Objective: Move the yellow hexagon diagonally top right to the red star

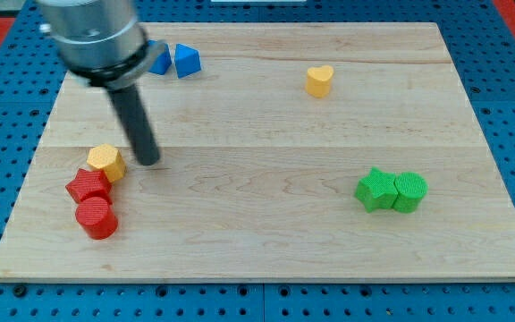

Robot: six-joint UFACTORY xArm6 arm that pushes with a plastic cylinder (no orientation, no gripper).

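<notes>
The yellow hexagon [105, 162] lies at the view's left, touching the upper right of the red star [88, 186]. A red cylinder [96, 217] sits right below the star. My tip [147, 161] rests on the board just to the right of the yellow hexagon, a small gap apart. The rod rises up and to the left from it, and the arm body hides part of the blue blocks.
A yellow heart [320, 80] lies at the upper right. Two blue blocks [178, 60] sit at the top left, one partly hidden by the arm. A green star [376, 190] and green cylinder [410, 191] touch at the right. The wooden board [266, 241] lies on a blue pegboard.
</notes>
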